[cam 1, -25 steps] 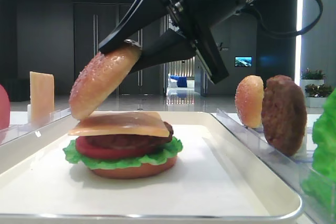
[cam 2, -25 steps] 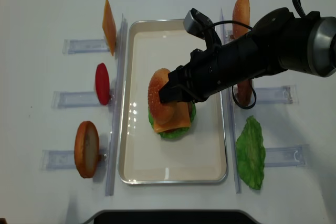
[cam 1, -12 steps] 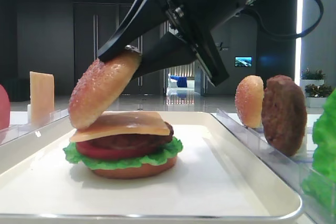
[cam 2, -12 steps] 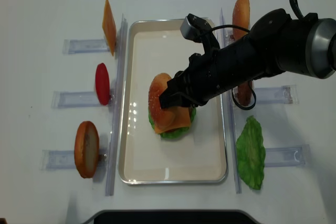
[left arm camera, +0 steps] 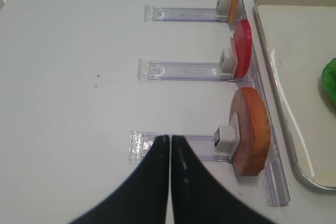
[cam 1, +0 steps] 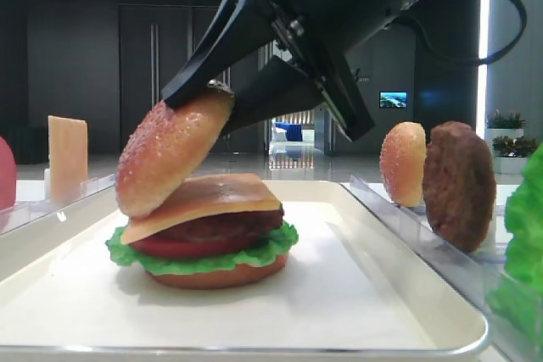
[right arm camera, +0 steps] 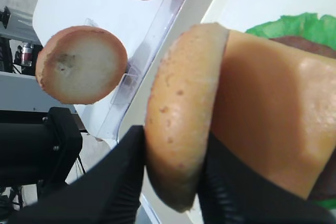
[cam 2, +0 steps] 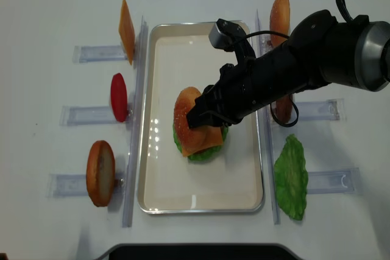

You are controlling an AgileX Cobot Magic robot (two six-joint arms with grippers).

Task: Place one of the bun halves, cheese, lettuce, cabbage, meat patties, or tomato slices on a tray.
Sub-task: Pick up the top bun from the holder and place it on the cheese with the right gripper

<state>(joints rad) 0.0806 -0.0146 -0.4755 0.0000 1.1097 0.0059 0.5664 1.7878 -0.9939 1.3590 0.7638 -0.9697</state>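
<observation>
My right gripper [cam 2: 196,117] is shut on a seeded golden bun half [cam 1: 170,154], held on edge and tilted. In the right wrist view both black fingers [right arm camera: 126,171] press its sides. The bun's lower rim leans on the cheese [cam 1: 216,197] that tops a stack of meat patty [cam 1: 229,226], tomato slice, lettuce [cam 1: 204,258] and bottom bun in the middle of the cream tray [cam 2: 164,59]. My left gripper [left arm camera: 170,139] is shut and empty, over bare table left of the tray, by a rack holding another bun half [left arm camera: 251,129].
Clear racks flank the tray. On the left stand a cheese slice [cam 2: 126,22], a tomato slice [cam 2: 119,97] and a bun half [cam 2: 100,173]. On the right stand a bun half [cam 2: 280,11], a patty [cam 1: 458,184] and a lettuce leaf [cam 2: 290,176].
The right gripper has carried the bun half a little further over the stack. The cheese now tips down under the bun's rim. The left gripper has not moved.
</observation>
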